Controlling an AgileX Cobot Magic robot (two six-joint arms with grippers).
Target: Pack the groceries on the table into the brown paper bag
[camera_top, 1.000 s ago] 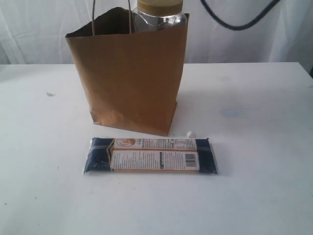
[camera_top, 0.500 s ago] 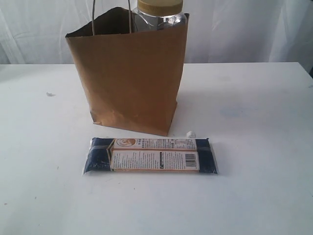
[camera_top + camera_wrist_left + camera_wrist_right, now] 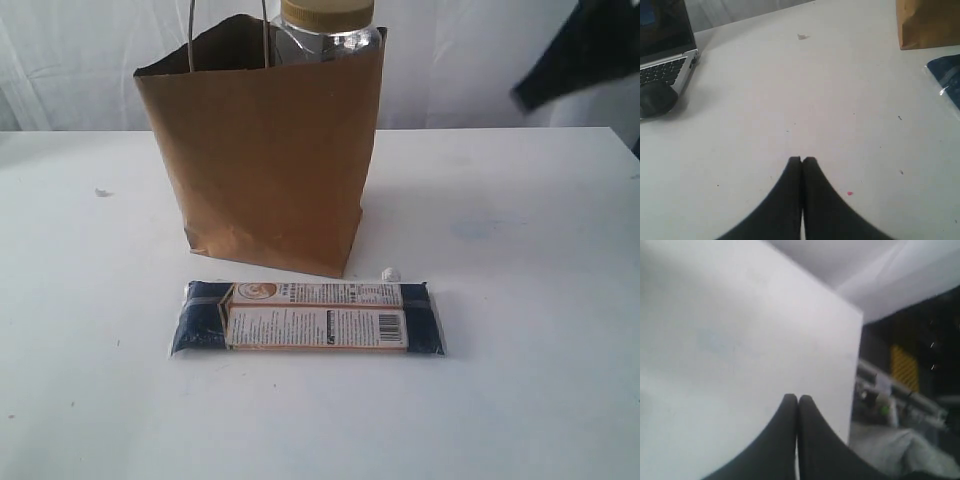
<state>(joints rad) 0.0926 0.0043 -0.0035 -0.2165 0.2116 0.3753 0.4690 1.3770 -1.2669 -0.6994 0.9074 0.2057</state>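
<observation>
The brown paper bag (image 3: 265,150) stands upright at the back middle of the table (image 3: 520,330). A clear jar with a mustard-yellow lid (image 3: 327,14) pokes out of its top. A long navy-orange packet (image 3: 308,318) lies flat in front of the bag. Its corner (image 3: 947,80) and the bag's base (image 3: 927,22) show in the left wrist view. My left gripper (image 3: 802,159) is shut and empty over bare table, away from both. My right gripper (image 3: 798,398) is shut and empty near the table's corner. A blurred dark part of the right arm (image 3: 575,50) shows at the upper right.
A laptop (image 3: 662,55) and a dark mouse (image 3: 655,97) sit at the table's edge in the left wrist view. A small white scrap (image 3: 390,273) lies by the bag's front corner and another (image 3: 100,192) at the left. Off-table clutter (image 3: 905,390) lies beyond the table's corner.
A black cable that hung at the upper right a second ago has gone, and a blurred dark part of the right arm has come into view there. Bag, jar and packet have not moved.
</observation>
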